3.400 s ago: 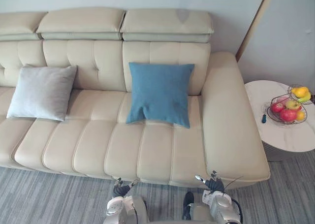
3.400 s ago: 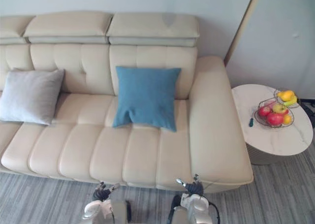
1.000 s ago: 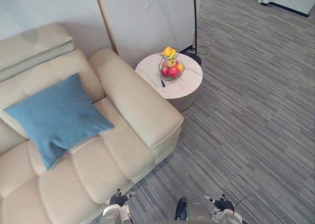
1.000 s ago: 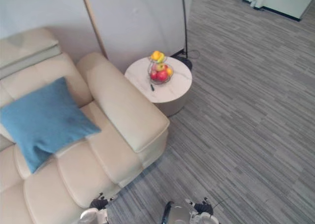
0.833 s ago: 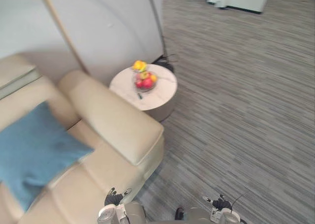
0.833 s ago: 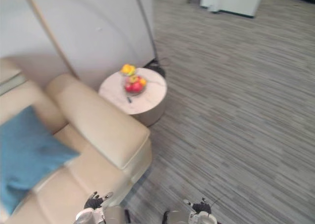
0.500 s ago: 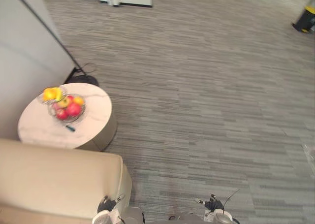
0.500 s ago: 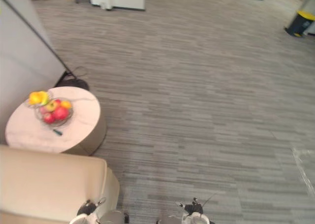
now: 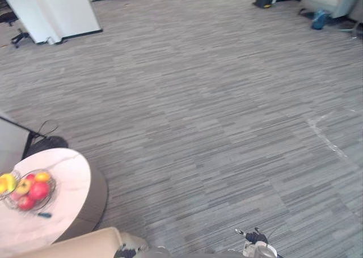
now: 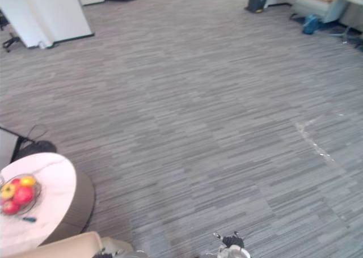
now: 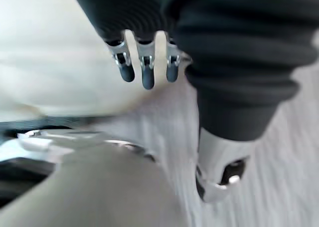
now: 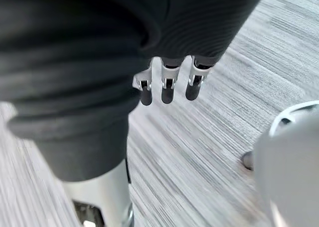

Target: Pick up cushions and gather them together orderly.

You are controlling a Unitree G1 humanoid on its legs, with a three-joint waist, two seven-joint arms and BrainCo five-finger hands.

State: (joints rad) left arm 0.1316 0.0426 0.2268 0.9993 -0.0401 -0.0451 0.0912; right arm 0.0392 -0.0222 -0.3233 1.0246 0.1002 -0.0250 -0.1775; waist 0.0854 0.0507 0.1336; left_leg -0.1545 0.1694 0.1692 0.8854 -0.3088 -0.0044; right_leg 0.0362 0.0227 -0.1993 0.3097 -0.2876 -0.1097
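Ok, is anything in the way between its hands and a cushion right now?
Cannot tell from here. The robot faces bare carpet, with the sofa corner and a round table at its left. Its left hand and right hand hang open and empty.

Sofa arm, side table, left hand cut by edges.

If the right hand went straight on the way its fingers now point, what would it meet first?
Probably the grey carpet; nothing shows between it and the right hand. Depth is unclear.
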